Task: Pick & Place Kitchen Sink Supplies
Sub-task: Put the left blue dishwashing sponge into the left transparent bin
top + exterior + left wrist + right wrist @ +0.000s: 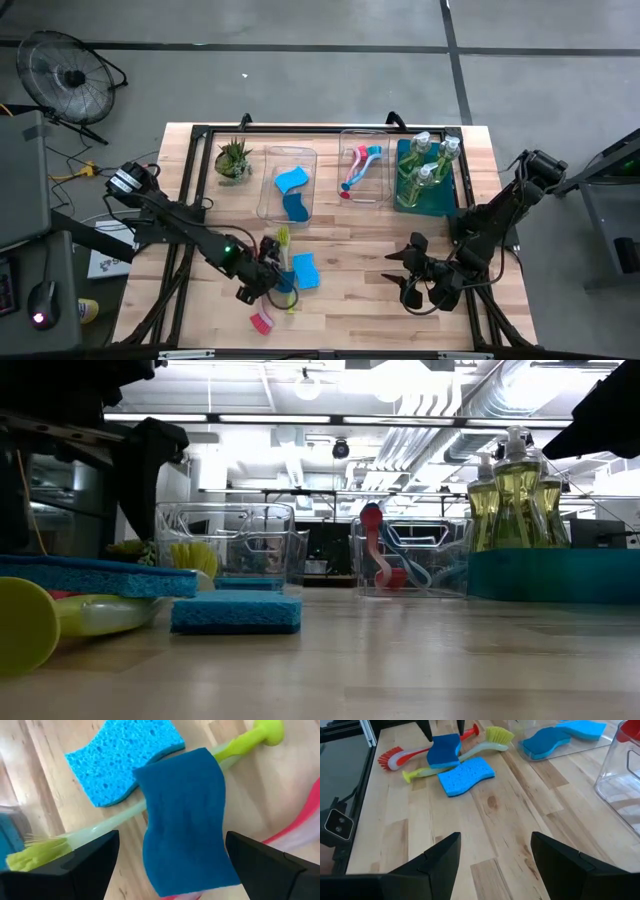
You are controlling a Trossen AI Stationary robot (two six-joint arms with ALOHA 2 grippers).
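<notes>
With my left gripper (170, 865) hanging directly over the pile at the front-left of the table (350, 300), the deciding relation is that the dark blue sponge (187, 820) sits straight below me, framed between my two fingers. My jaws stand wide apart and hold nothing; the left wrist view shows bare fingers to either side of the sponge, with clearance on both.

This sponge lies on top of the yellow-green brush (115, 822), whose handle runs crosswise beneath it, from the bristles on one side to the knob end on the other. The sponge's long axis lies roughly across that handle, running between my fingers, so the jaws span its narrow width. I judge this alignment suitable for a straight descent and closure on the two long edges.

Secondary items:
- A lighter blue sponge (125, 755) lies flat on the wood, just beside the dark one, beyond the handle.
- A red brush (405, 755) lies just beside the pile, on the far side from the lighter sponge.

My right gripper (495, 852) waits well apart, over the front-right of the table, jaws parted and empty. The left arm is therefore clearly the nearer one.

The risk, in my judgement, is catching the brush handle together with the sponge.
</notes>
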